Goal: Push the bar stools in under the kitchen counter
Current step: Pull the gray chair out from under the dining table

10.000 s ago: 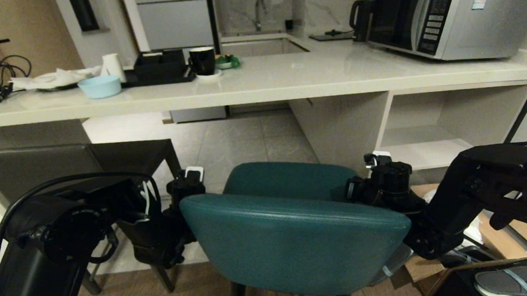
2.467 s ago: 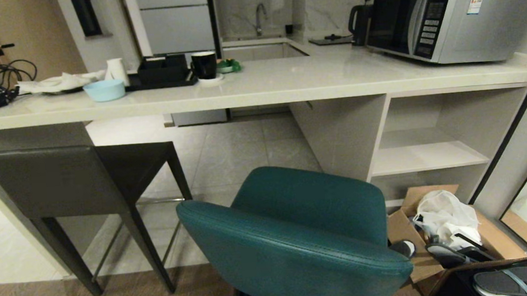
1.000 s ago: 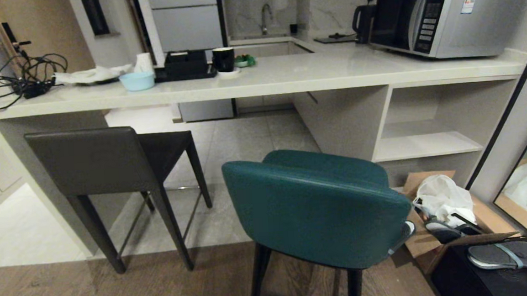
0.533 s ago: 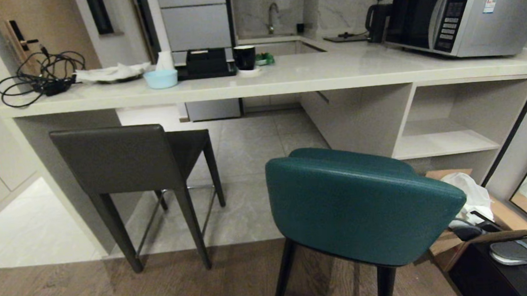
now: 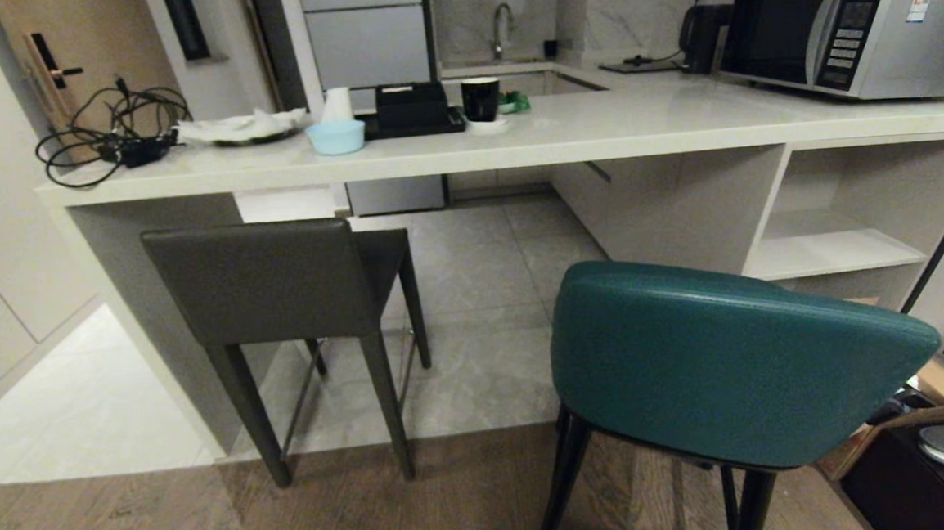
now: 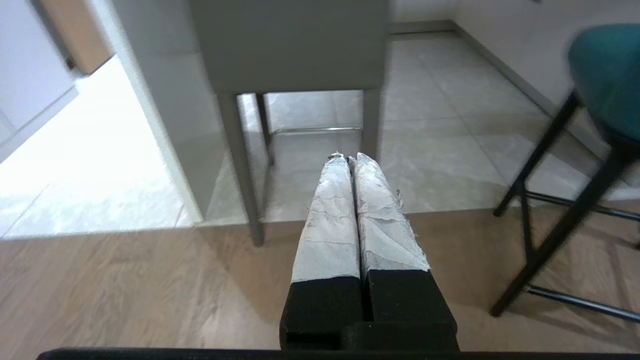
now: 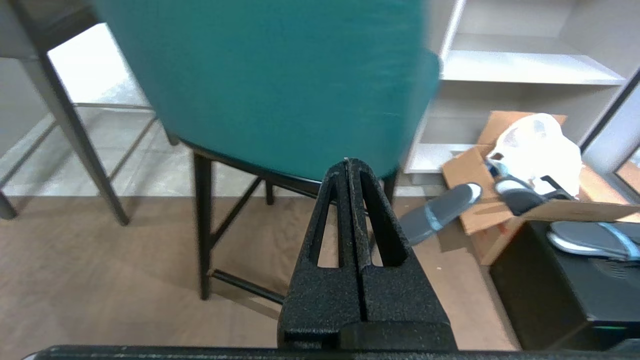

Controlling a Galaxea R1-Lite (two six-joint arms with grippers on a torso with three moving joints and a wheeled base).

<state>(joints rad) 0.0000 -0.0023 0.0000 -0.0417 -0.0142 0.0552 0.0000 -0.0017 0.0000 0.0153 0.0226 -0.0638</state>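
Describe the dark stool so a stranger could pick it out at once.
Find the long off-white kitchen counter; near its left end stands the dark grey-brown stool. Unlike the teal stool with its rounded back, it is angular and square-backed.

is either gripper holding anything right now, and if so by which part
Nothing is held. The left gripper is shut on air, pointing toward the grey stool. The right gripper is shut too, empty, just short of the teal stool.

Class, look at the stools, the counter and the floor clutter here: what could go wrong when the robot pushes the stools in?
1. The teal leather stool stands near the cardboard box; pushed askew, its thin black legs might snag it.
2. The dark grey square-backed stool sits close beside the counter's pale side panel and could scrape it.
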